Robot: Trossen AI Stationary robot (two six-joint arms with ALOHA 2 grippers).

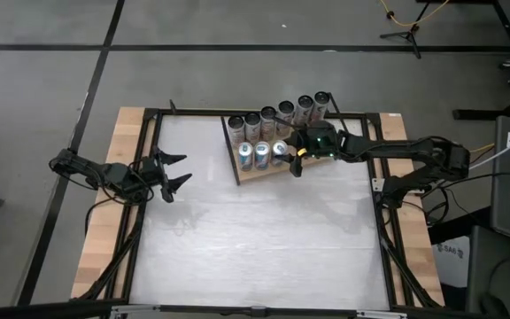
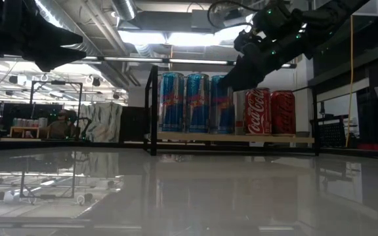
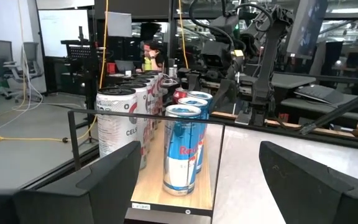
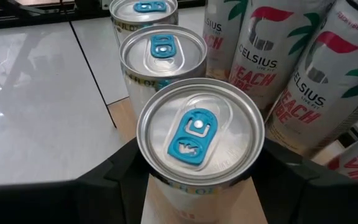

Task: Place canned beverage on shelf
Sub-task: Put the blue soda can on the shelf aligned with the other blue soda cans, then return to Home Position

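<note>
The shelf [image 1: 253,172], a light wooden board in a black wire frame, lies at the table's far middle. Its near row holds three blue-and-silver cans. My right gripper [image 1: 292,161] is shut on the rightmost of them [image 4: 199,134], whose blue tab faces up. In the low view this can [image 2: 220,108] has its bottom level with its two neighbours [image 2: 185,101] on the board [image 2: 235,137]. Whether it rests there, I cannot tell. My left gripper [image 1: 173,174] waits open and level at the table's left, with nothing between its fingers [image 3: 92,186]. My right gripper pinches the blue-and-silver can just below its top rim [image 4: 143,163], one finger [image 4: 114,180] on each side of the round wall. The fingers come slanting down from the table's right. The can stands upright in the hold, in line with the two cans beyond it.
A row of several white Celsius cans [image 4: 303,81] stands close behind the held can, on the shelf's far side. Two red cola cans [image 2: 270,111] show at the row's right end in the low view. Bare white tabletop [image 1: 264,239] spreads near the shelf.
</note>
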